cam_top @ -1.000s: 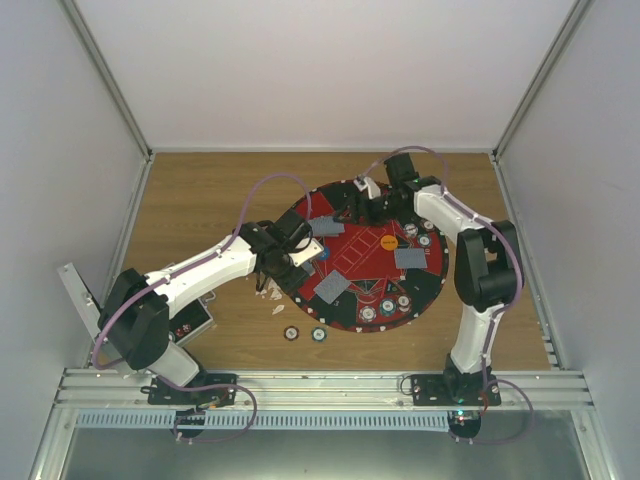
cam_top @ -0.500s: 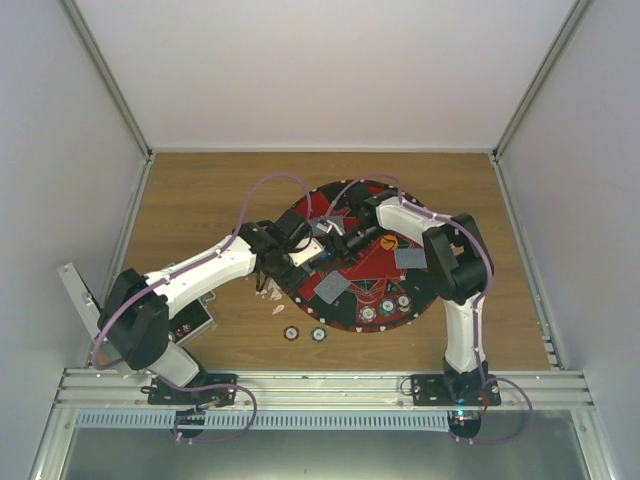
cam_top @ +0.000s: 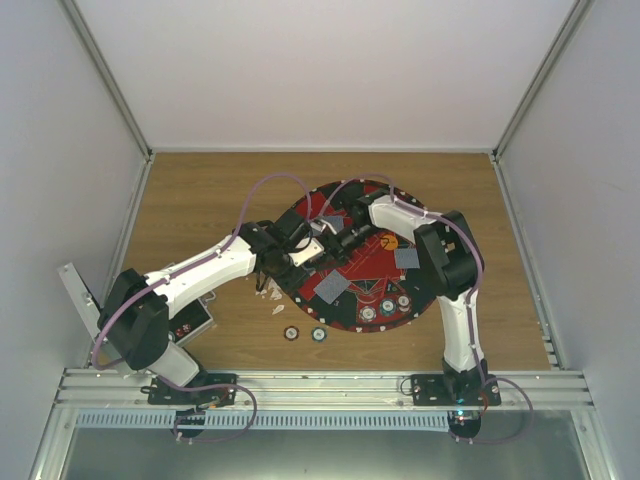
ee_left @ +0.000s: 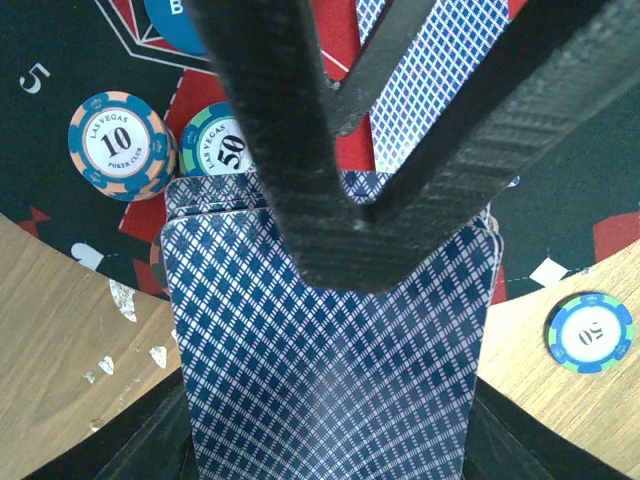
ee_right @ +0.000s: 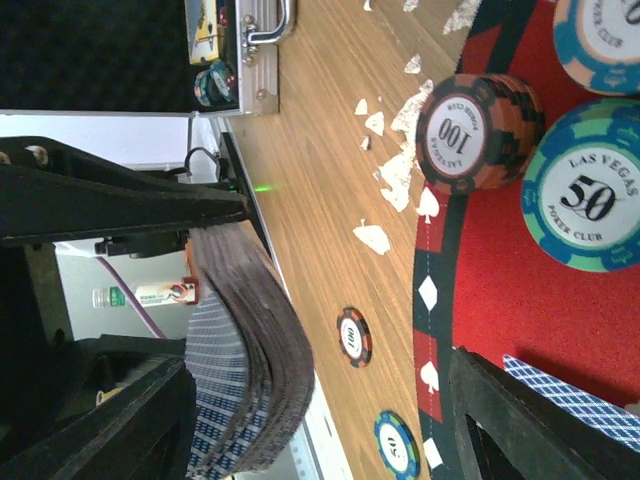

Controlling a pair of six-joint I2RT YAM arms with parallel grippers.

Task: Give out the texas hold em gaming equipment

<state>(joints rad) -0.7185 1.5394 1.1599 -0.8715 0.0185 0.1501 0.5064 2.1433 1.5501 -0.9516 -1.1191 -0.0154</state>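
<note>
Poker chips lie nearest: two chips (cam_top: 304,334) sit on bare wood between the table's near edge and the round mat (cam_top: 365,268), just off its near rim. A row of three more (cam_top: 387,306) rests just inside that rim, and three face-down cards (cam_top: 332,288) lie dealt on the red field.

At the mat's left edge the left gripper (cam_top: 298,252) is clamped on the deck (ee_left: 320,370) of blue-backed playing cards and holds it above the mat. Its wrist view looks down past the deck onto a 10 chip (ee_left: 122,145) and a 50 chip (ee_left: 222,145).

The right gripper (cam_top: 337,240) reaches in from the mat's far side. Its fingers (ee_right: 545,425) are partly open, the deck's bowed edge (ee_right: 255,350) hangs between them, and nothing is gripped. A stack of 100 chips (ee_right: 480,130) stands on the mat's rim beyond it. An orange disc (cam_top: 388,241) lies farther right, near the right arm.

The step in hand looks like dealing, with the right gripper about to take a card off the held deck. That calls for pinching only the top card's edge and peeling it free without dragging its neighbours. The card should then go to an unfilled place on the mat.
</note>
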